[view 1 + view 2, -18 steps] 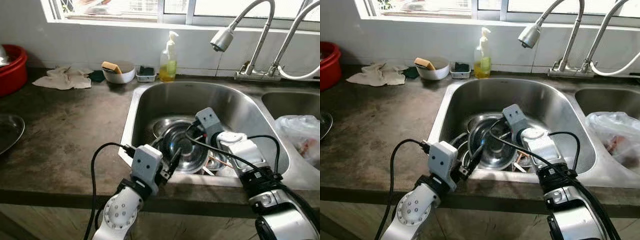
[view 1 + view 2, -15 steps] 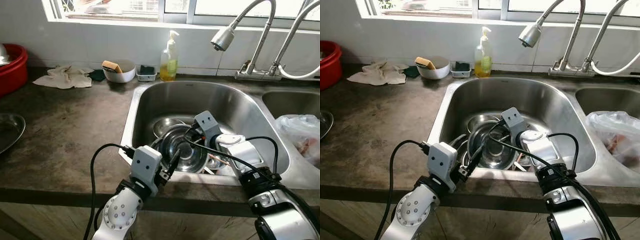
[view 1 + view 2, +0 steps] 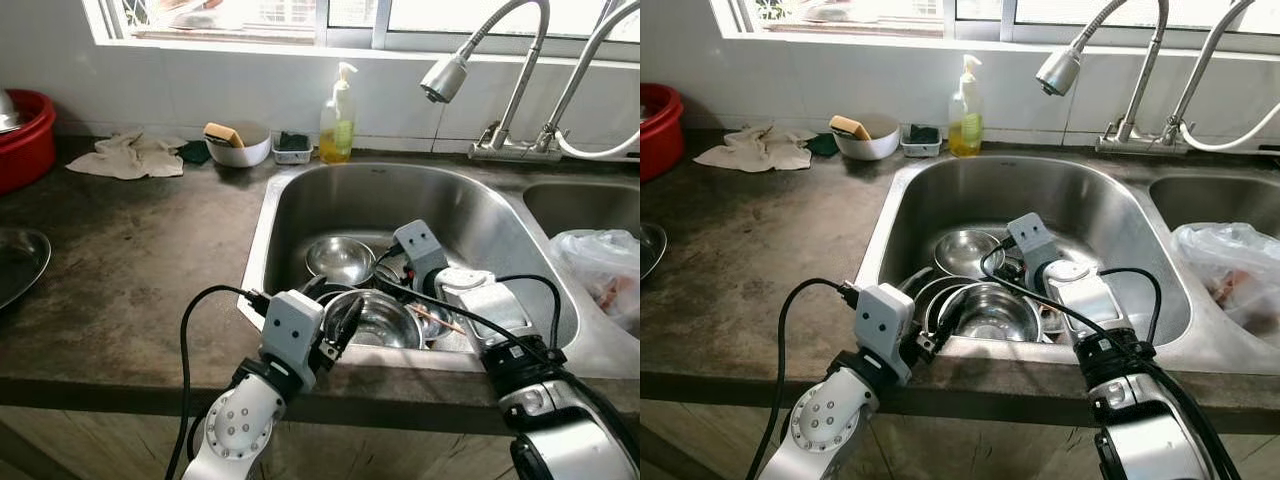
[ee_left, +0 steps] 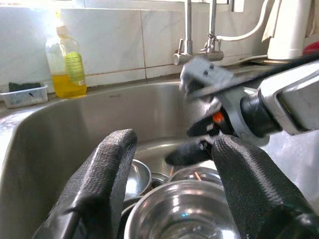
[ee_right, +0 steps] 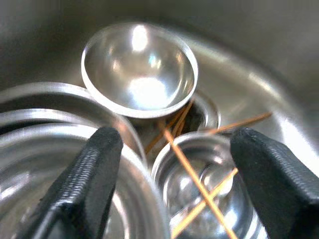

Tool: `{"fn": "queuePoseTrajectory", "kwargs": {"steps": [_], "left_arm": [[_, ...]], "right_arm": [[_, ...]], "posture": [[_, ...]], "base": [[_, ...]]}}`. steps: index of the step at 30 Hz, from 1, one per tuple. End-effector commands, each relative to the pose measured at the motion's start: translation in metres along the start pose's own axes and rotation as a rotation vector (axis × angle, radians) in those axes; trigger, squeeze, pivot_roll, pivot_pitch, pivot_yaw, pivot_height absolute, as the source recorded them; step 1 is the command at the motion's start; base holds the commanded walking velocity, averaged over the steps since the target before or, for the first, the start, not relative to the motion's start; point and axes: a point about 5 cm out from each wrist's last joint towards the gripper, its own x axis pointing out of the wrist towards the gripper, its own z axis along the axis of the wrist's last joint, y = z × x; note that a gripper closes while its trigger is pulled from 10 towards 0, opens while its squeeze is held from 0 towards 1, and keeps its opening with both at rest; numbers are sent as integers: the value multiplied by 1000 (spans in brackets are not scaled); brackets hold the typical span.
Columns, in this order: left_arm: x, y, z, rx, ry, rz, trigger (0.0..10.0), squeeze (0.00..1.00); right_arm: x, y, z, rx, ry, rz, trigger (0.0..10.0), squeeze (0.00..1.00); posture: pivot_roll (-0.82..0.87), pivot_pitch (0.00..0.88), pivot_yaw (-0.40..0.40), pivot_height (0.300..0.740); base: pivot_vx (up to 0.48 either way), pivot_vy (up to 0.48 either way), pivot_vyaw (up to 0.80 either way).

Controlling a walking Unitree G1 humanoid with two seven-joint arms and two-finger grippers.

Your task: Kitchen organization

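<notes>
Steel bowls (image 3: 383, 317) behind right gripper (image 3: 392, 270)

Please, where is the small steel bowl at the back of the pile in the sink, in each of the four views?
Left eye view: small bowl, mid-sink, beyond the big bowl.
Right eye view, same place.
Left wrist view, low, partly hidden, behind the big bowl.
Right wrist view, tilted, beyond the big bowl's rim.
Shared landmark: the big bowl at the sink's near edge.
</notes>
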Motion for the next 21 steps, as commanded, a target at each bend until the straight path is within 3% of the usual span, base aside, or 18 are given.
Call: {"fn": "queuePoseTrajectory", "kwargs": {"steps": [1,8,9,11,12,14,16,21], "left_arm": [[2,1,2,13,-1,-1,10000,0],[4,1,2,13,-4,1,10000,0],[6,2,1,13,-5,3,10000,0],[6,3,1,14,-5,4,10000,0],[8,3,0,16,-7,5,10000,0],[8,4,0,17,-8,6,10000,0],[10,6,1,22,-12,10,10000,0],[10,9,1,29,-15,16,10000,0]], "right_arm": [[-10,-2,17,22,-119,-43,10000,0],[-23,-3,32,62,-253,-129,10000,0],[-39,-2,44,95,-383,-182,10000,0],[-47,-1,49,106,-435,-203,10000,0],[-62,-3,54,109,-523,-264,10000,0],[-67,-2,55,116,-545,-276,10000,0],[-83,4,47,133,-597,-285,10000,0],[-97,13,32,129,-625,-279,10000,0]], "posture": [[26,40,-49,740],[18,37,-45,740],[11,29,-41,740],[8,26,-40,740],[4,23,-38,740],[1,18,-38,740],[-2,9,-36,740],[-3,4,-32,740]], "base": [[0,0,0],[0,0,0],[0,0,0],[0,0,0],[0,0,0],[0,0,0],[0,0,0],[0,0,0]]}}
